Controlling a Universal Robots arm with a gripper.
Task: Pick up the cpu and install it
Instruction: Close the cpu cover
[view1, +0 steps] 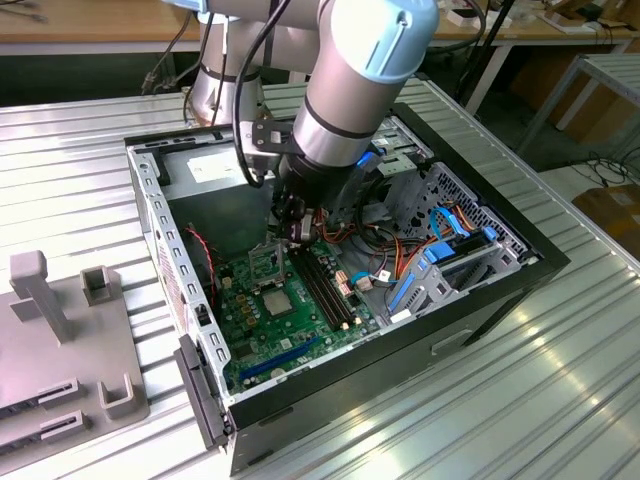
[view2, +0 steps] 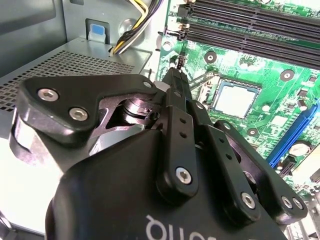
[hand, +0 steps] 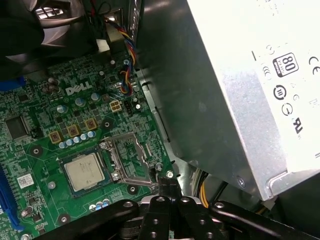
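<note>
I saw the cpu already seated in its socket; my gripper, pinched closed and empty, hovered at the open frame, which needed latching.

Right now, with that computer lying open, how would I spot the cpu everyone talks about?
Look inside the open black computer case on the metal table, at the green motherboard on its floor. Near the board's middle, beside the long black memory slots, lies the cpu. It is a small flat square with a plain silver top, sitting in its socket, unlike the green parts around it.
</note>
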